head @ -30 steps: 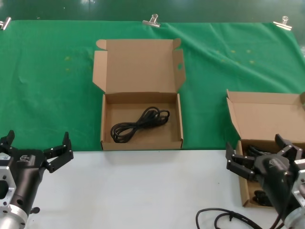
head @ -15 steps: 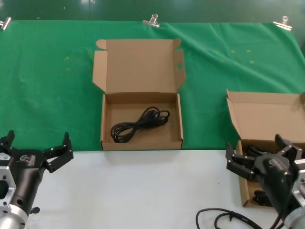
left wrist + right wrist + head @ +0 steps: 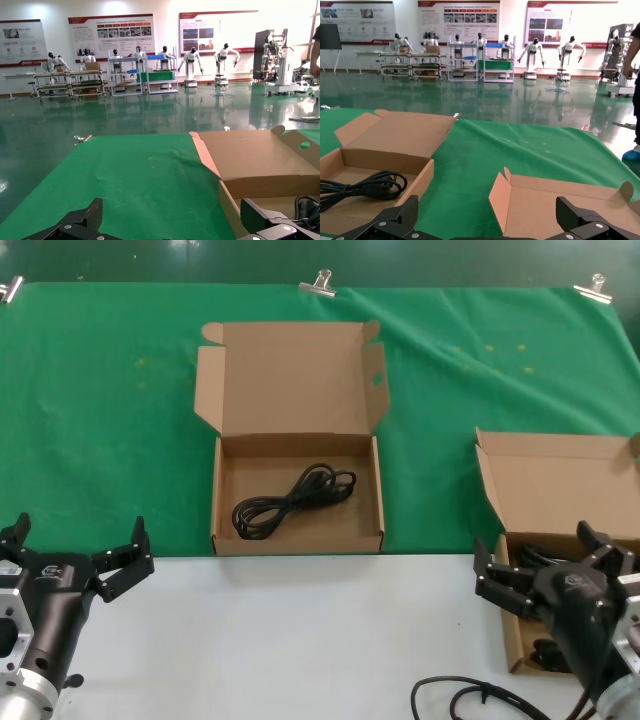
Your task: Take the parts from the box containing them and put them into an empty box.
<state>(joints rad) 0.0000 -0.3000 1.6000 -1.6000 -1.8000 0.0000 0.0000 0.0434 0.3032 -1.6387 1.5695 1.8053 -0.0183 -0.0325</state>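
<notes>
1. Two open cardboard boxes sit on the green cloth and white table in the head view. The box with the holed flap stands near the middle with its lid folded back, and one black looped cord lies inside on its floor. The plain-lidded box stands at the right edge, with dark cords partly visible inside, behind the right arm.
2. Also in the head view, the left gripper hovers low at the left over the white table, fingers spread wide, gripping nothing. The right gripper hangs over the front of the plain-lidded box, fingers likewise spread and empty. A loose black cable curls on the table near the right arm.
3. From the left wrist view, the two black fingertips stand far apart with nothing between them; the holed box lies ahead and off to one side.
4. From the right wrist view, both fingertips are wide apart and empty above the plain lid; the holed box with its cord lies farther off.
</notes>
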